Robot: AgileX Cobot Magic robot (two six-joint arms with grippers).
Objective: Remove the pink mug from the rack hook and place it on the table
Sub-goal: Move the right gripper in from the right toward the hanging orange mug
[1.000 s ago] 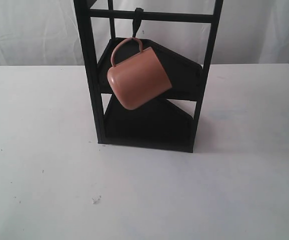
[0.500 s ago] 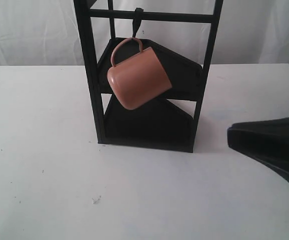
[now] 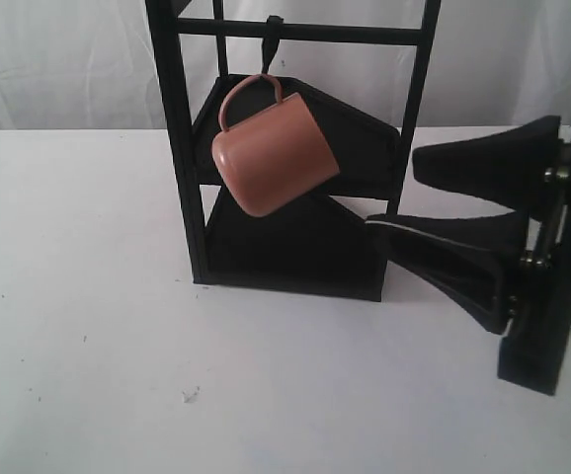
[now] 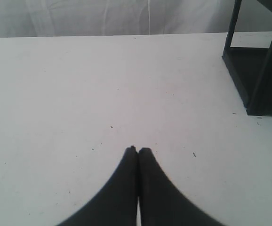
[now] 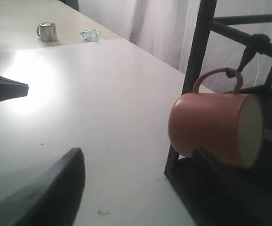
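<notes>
Nothing is done yet: the pink mug [image 3: 274, 156] hangs by its handle from the rack hook [image 3: 271, 41], clear of the table [image 3: 88, 296], while the right gripper [image 3: 394, 193] stands spread and empty beside the rack [image 3: 179, 178] and the left gripper [image 4: 138, 150] rests pinched together, holding nothing.

Matte black right claw [image 3: 394, 193], broad tapering wedge-shaped fingers [image 3: 483, 163], small silver screws [image 3: 548, 174] at their base, left claw [image 4: 138, 150] equally black
</notes>
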